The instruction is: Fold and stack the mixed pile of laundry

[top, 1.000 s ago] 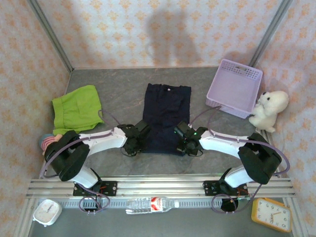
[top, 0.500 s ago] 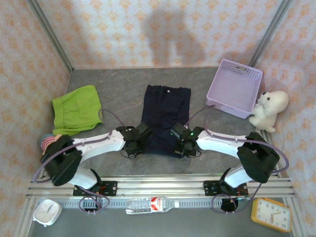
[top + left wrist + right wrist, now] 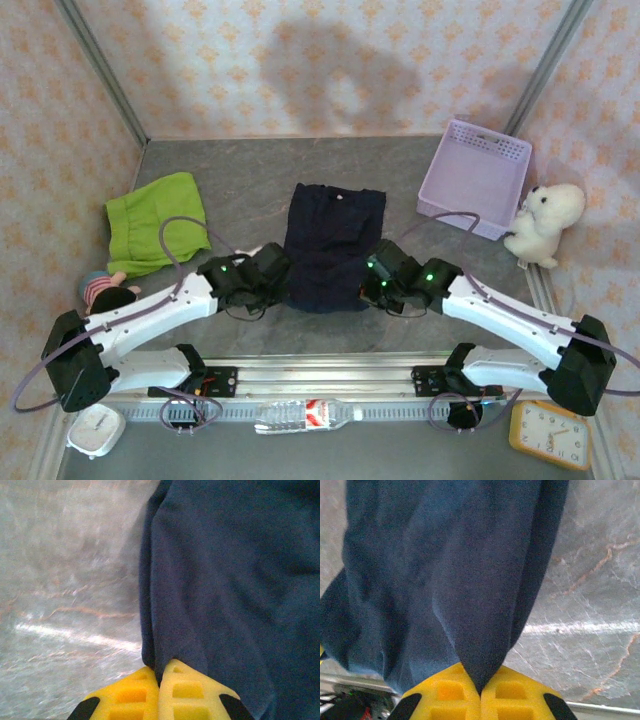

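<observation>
2 navy garment corners are pinched, by left tool and right tool. Next, fold them onto the far hem.

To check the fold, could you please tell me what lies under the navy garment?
The left hand and right hand pinch the navy garment at its near corners. Grey table shows beside it; whatever lies beneath the cloth is covered.

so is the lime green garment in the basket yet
No, the lime-green garment lies on the table at the far left, well apart from the lavender basket on the right.
</observation>
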Controlling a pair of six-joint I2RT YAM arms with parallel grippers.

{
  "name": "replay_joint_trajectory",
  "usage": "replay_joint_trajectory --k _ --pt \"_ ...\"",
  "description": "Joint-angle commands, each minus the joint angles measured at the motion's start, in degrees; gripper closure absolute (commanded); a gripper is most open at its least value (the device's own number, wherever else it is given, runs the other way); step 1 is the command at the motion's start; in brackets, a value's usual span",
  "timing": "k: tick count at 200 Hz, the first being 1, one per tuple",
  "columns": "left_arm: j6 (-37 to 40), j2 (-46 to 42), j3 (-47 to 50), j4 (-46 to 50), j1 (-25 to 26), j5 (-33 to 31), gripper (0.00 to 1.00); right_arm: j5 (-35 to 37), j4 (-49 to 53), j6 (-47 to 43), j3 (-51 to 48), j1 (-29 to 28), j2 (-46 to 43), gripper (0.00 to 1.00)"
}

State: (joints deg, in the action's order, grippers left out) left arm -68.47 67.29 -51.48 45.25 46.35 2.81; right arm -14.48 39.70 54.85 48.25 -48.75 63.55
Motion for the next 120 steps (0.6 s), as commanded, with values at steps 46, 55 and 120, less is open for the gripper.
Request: replay_joint_trajectory --k 46,55,120 --pt "11.21 9.89 -17.78 1.77 -12.53 1.31 1.0 -2.43 1.16 -3.52 11.68 11.54 8.22 1.0" --pt "12.87 13.17 -20.87 1.61 -13.95 2.64 1.0 -3.79 0.83 -4.36 13.31 13.26 10.54 1.0" --pt "21.27 41.13 -50.84 2.77 -23.48 11.53 1.0 -6.53 -1.52 -6.6 28.88 25.29 29.99 1.0"
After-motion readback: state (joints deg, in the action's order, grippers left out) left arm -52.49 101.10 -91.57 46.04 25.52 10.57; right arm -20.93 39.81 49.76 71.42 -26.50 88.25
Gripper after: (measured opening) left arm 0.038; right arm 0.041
